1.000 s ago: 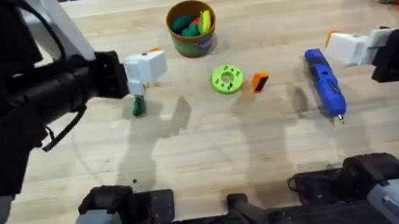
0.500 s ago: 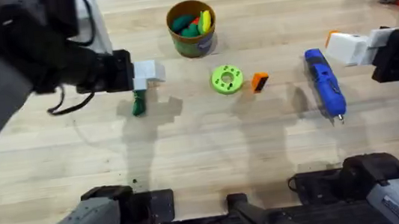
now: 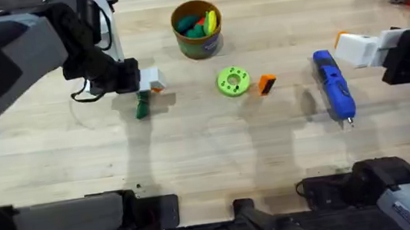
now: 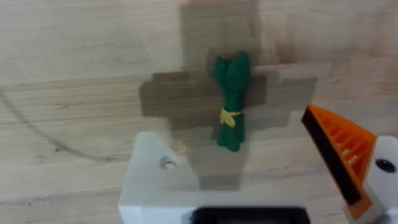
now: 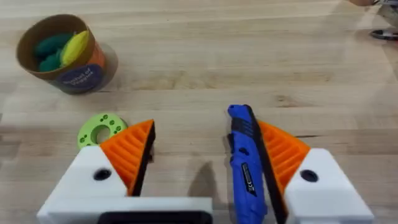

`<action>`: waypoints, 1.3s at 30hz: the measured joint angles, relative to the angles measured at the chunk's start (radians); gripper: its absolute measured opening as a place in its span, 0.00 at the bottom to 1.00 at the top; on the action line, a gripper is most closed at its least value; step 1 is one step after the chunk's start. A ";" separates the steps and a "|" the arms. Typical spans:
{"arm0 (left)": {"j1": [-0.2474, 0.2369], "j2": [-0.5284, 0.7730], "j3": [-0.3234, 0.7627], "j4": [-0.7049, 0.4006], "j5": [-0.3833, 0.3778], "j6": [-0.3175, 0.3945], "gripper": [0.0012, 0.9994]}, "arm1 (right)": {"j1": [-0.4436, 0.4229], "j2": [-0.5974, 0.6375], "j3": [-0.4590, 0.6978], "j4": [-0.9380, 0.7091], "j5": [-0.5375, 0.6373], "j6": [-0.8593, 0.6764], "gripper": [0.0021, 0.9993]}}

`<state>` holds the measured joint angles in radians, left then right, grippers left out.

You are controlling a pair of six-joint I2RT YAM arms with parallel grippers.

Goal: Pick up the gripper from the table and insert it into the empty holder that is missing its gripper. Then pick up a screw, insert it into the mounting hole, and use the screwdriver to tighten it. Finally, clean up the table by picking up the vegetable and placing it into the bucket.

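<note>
Your left claw point(image 4: 249, 186) has dropped lower, fingers spread wide, vegetable point(image 4: 231, 102) between them; right claw point(image 5: 205, 168) unmoved, wide beside the screwdriver point(image 5: 245, 165).

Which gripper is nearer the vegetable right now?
Left. The left gripper hangs open right above the vegetable, which lies between its fingers in the wrist view. The right gripper is far across the table, beside the screwdriver.
</note>
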<state>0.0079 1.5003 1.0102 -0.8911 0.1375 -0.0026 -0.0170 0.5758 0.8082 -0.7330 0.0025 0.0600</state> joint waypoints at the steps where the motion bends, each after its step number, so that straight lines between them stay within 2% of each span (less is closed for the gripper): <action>1: 0.005 0.009 -0.001 0.010 -0.005 0.005 0.98 | 0.000 0.000 0.000 0.000 0.000 0.000 0.92; 6: 0.011 0.057 -0.008 0.073 -0.014 0.036 0.98 | 0.000 0.000 0.000 0.000 0.000 0.000 0.92; 12: 0.011 0.167 -0.021 0.094 -0.014 0.052 0.98 | 0.000 0.000 0.000 0.000 0.000 0.000 0.92; 15: 0.012 0.180 -0.019 0.099 0.004 0.057 0.96 | 0.000 0.000 0.000 0.000 0.000 0.000 0.92; 17: 0.012 0.180 -0.019 0.099 0.014 0.059 0.90 | 0.000 0.000 0.000 0.000 0.000 0.000 0.92; 20: 0.010 0.180 -0.019 0.100 0.038 0.062 0.73 | 0.000 0.000 0.000 0.000 0.000 0.000 0.92; 24: 0.005 0.180 -0.019 0.102 0.072 0.059 0.40 | 0.000 0.000 0.000 0.000 0.000 0.000 0.92; 27: 0.001 0.178 -0.016 0.102 0.103 0.060 0.06 | 0.000 0.000 0.000 0.000 0.000 0.000 0.92; 29: -0.001 0.175 -0.016 0.102 0.106 0.063 0.01 | 0.000 0.000 0.000 0.000 0.000 0.000 0.92; 39: -0.001 0.174 -0.015 0.099 0.106 0.063 0.00 | 0.000 0.000 0.000 0.000 0.000 0.000 0.92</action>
<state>0.0071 1.6745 0.9951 -0.7918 0.2436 0.0601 -0.0170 0.5755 0.8082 -0.7330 0.0025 0.0597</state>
